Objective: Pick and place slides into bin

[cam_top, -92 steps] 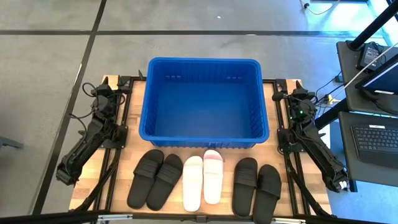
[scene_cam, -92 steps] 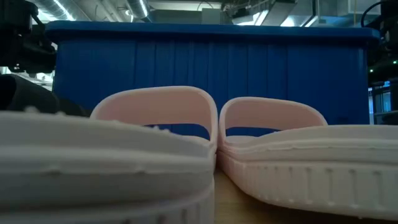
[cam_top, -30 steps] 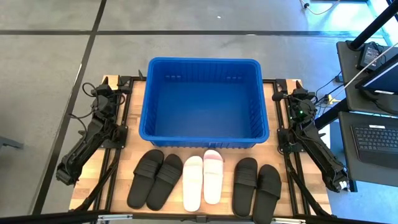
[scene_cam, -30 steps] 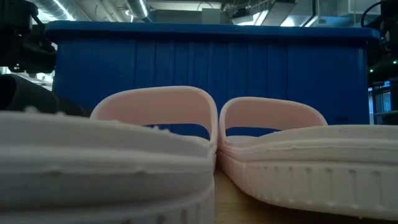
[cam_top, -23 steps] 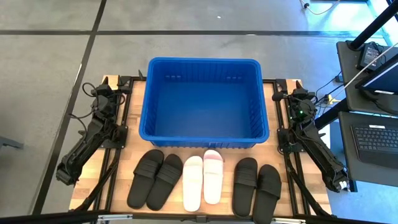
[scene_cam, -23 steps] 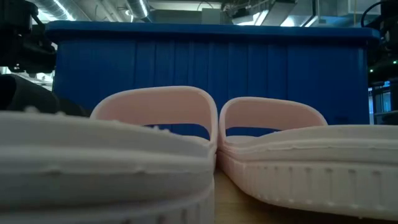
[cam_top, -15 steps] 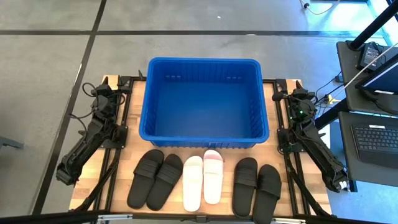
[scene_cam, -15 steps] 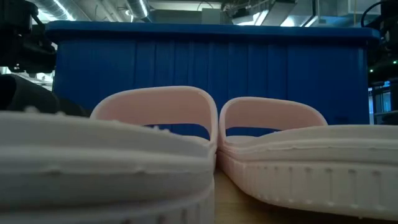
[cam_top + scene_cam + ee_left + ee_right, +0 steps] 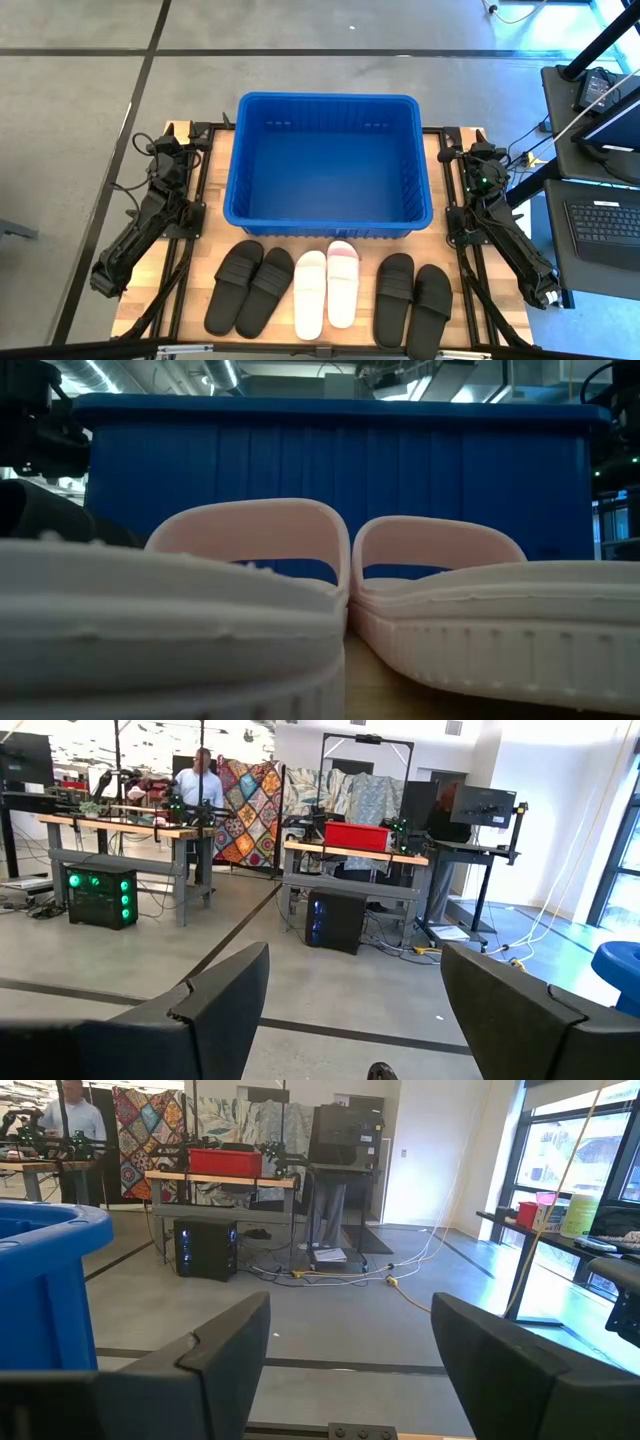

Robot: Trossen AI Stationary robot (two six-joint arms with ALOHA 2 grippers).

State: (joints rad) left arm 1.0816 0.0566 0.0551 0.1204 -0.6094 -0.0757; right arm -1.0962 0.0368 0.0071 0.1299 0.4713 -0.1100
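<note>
Bin (image 9: 327, 108) hollow, six slides (image 9: 327, 288) rowed beside; left tool (image 9: 345, 1010), right tool (image 9: 345, 1365) parked outboard, fingers apart.

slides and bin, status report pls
Left gripper and right gripper open, parked at table sides. Six slides on table before bin, none binned. Nothing in the way.

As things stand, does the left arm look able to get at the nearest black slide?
Probably yes: the left gripper is open and parked beside the outer black rubber slide, with the black frame rail and bare wooden table between them.
</note>
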